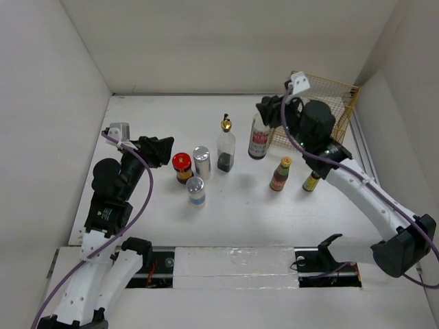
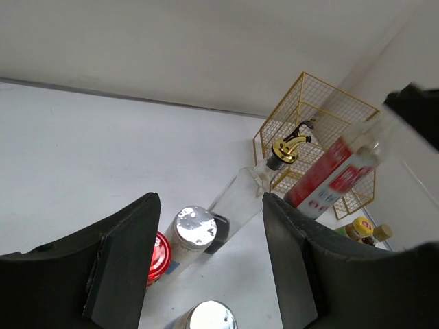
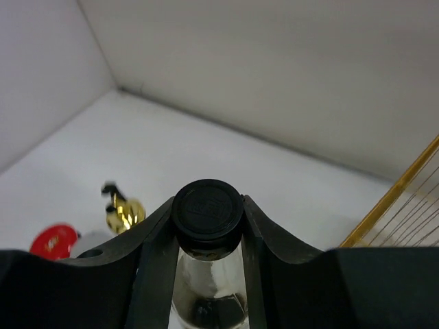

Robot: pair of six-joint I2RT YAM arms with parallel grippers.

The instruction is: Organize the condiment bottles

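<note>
Condiment bottles, seven in all, stand loose on the white table [image 1: 240,226], save one held in the right gripper. Entries run by size.

1. Yellow wire basket [image 1: 345,94]: far right corner, partly behind the right arm. No bottle is seen inside it.
2. Right gripper [image 3: 207,229]: jaws are drawn in on the black cap and neck of the red-labelled clear bottle [image 1: 258,142], with a finger against each side in the wrist view.
3. Left gripper [image 1: 163,151]: jaws stand apart with nothing between them. It is just left of the jar, facing the cluster.
4. Red-labelled clear bottle: upright, just left of the basket. Its base is off the table.
5. Gold-spouted clear bottle [image 1: 226,147]: upright at mid-table, dark liquid at the bottom, near the held bottle.
6. Silver-capped shakers, two: far shaker [image 1: 202,162] is just beside the jar, near shaker [image 1: 196,191] in front of it.
7. Red-lidded dark jar [image 1: 182,167]: leftmost of the group.
8. Yellow-capped red bottle [image 1: 280,173]: in front of the held bottle.
9. Small dark bottle [image 1: 312,181]: beside the right forearm, in front of the basket.

Step in hand, as judged: the grasp on the red-labelled bottle is made and its transfer is under way, probably to the basket. This move calls for a straight vertical lift clear of the basket rim. The hold is high on a smooth cap, so the bottle may swing or slip.
</note>
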